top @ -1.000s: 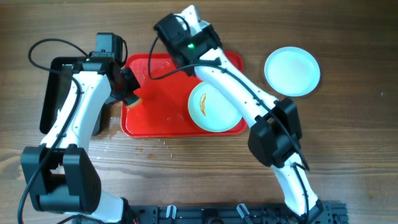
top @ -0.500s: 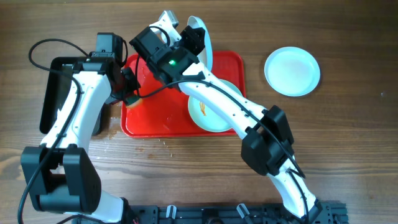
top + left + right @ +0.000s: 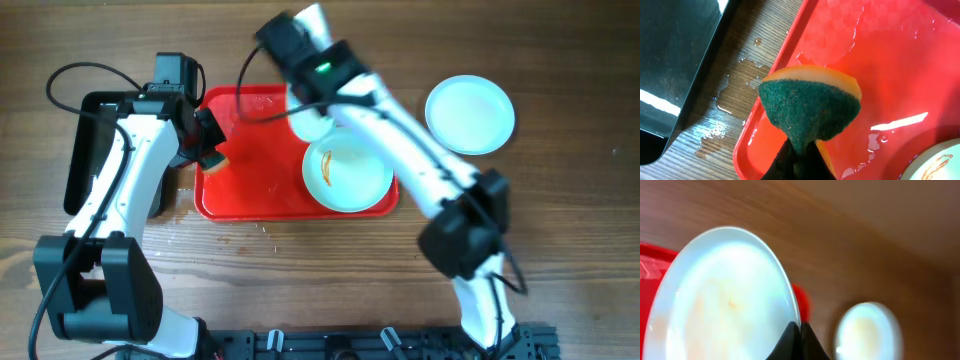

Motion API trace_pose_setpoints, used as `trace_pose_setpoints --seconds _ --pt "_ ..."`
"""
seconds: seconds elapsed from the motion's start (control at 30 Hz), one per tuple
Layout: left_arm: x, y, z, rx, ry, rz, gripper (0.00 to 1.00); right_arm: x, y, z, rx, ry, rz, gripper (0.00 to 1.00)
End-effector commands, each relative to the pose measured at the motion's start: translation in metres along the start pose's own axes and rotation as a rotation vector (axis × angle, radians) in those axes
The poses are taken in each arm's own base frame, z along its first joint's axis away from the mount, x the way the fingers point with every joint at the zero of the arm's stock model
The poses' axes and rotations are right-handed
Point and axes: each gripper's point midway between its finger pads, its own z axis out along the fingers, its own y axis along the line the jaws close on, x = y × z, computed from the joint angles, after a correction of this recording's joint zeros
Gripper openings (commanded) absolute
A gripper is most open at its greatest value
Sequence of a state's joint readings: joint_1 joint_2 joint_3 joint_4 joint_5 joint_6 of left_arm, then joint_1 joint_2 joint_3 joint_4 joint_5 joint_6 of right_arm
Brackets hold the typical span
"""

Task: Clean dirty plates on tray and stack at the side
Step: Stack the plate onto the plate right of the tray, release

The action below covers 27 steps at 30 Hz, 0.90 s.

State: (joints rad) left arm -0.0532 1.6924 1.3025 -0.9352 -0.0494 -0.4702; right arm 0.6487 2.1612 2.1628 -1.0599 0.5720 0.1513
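wood table (image 3: 560, 220), wet red tray (image 3: 250, 190), smeared plate (image 3: 345, 182)

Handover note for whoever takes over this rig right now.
The left gripper: jaws shut on sponge, at red tray's left rim.
The right gripper: jaws shut on held plate's rim, raised over the tray; blur hides whether it is clean.
The smeared plate lies on the tray, uncleaned.
The side plate lies on the table, right of the tray.
Left: clean the smeared plate, stack all three.
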Motion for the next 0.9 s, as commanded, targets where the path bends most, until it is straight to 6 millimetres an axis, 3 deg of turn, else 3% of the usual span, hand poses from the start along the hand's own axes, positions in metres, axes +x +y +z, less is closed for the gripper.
trace_pose_setpoints --seconds 0.0,0.1,0.23,0.3,0.37,0.5,0.57,0.67,0.73,0.87 --pt "-0.001 -0.004 -0.003 0.019 -0.002 -0.005 0.04 -0.008 -0.038 -0.027 -0.450 0.056 0.295 0.04" --pt "-0.001 -0.004 -0.003 0.019 -0.003 -0.005 0.04 0.018 -0.103 0.000 -0.490 0.157 0.436 0.04" --pt "-0.001 -0.004 -0.003 0.021 -0.005 -0.006 0.04 0.074 -0.200 0.027 -0.441 0.266 0.569 0.04" --pt "-0.003 -0.005 -0.003 0.025 -0.012 -0.006 0.04 0.114 -0.239 0.042 -0.407 0.336 0.650 0.04" --pt "-0.003 -0.005 -0.003 0.025 -0.011 -0.006 0.04 0.147 -0.257 0.058 -0.403 0.389 0.734 0.04" --pt "-0.004 -0.005 -0.003 0.027 -0.015 -0.006 0.04 0.162 -0.244 0.075 -0.473 0.394 0.717 0.06" --pt "-0.003 -0.005 -0.003 0.026 -0.013 -0.006 0.04 0.164 -0.236 0.080 -0.477 0.408 0.731 0.24" --pt "-0.003 -0.005 -0.003 0.025 -0.012 -0.006 0.04 0.172 -0.219 0.086 -0.488 0.446 0.744 0.29" --pt "-0.004 -0.006 -0.003 0.027 -0.015 -0.006 0.04 0.179 -0.204 0.095 -0.500 0.460 0.727 0.28" --pt "-0.004 -0.005 -0.003 0.027 -0.014 -0.006 0.04 0.202 -0.178 0.118 -0.506 0.492 0.770 0.04"
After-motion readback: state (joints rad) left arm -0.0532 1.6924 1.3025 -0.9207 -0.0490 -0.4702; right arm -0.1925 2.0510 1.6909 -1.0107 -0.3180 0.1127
